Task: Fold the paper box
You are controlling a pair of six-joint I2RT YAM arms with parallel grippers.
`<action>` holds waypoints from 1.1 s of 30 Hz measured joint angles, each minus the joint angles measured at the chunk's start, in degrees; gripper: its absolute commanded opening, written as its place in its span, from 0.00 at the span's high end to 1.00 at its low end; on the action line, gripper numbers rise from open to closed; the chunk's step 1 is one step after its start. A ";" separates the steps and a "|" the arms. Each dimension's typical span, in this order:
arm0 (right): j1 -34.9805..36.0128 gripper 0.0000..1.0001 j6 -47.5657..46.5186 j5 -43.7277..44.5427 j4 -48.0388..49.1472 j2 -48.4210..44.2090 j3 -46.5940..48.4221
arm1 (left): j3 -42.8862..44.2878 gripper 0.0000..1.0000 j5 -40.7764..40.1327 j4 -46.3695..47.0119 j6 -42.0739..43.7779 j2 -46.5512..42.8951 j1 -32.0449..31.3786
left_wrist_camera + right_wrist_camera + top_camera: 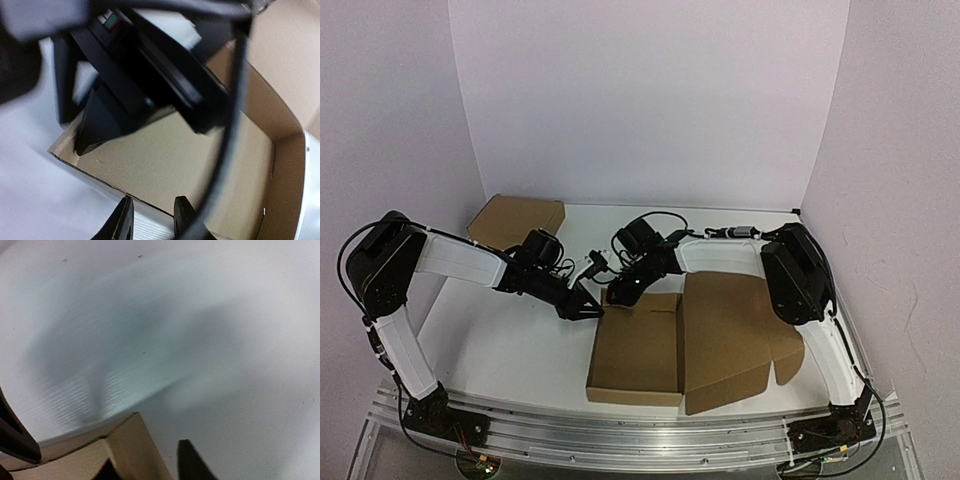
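The paper box (638, 352) lies flat-bottomed at the table's middle front, walls partly raised, with its lid panel (730, 335) spread open to the right. My left gripper (592, 308) is at the box's far left corner. In the left wrist view it (152, 216) is open, with the box's wall edge (100, 176) running between its fingertips. My right gripper (620, 292) is at the same far corner, low over the box. In the right wrist view it (150, 467) is open with a raised cardboard corner (132, 440) between its jaws, one finger inside and one finger (190, 462) outside.
A second, ready-made brown cardboard box (517, 220) sits at the back left by the wall. White walls close the table on three sides. The right arm's black body and cable (150, 75) hang close in front of the left wrist camera.
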 measured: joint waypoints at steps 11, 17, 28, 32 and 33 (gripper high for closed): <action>-0.09 1.00 -2.91 -1.23 4.17 -1.99 -4.84 | 0.00 0.58 0.54 0.35 0.11 -0.02 1.03; 0.43 1.00 0.29 5.17 7.09 -4.32 -8.91 | 2.18 0.42 0.96 -3.43 2.02 -0.02 0.85; -1.59 1.00 23.95 18.69 9.43 -13.25 -22.65 | 13.06 0.14 11.45 -19.80 21.11 -4.91 4.00; -2.80 1.00 33.10 22.78 7.58 -16.50 -26.79 | 16.31 0.05 21.51 -32.56 38.76 -12.27 7.20; -2.95 1.00 35.14 23.72 6.90 -17.10 -27.43 | 17.24 0.04 23.35 -36.53 43.12 -13.48 7.18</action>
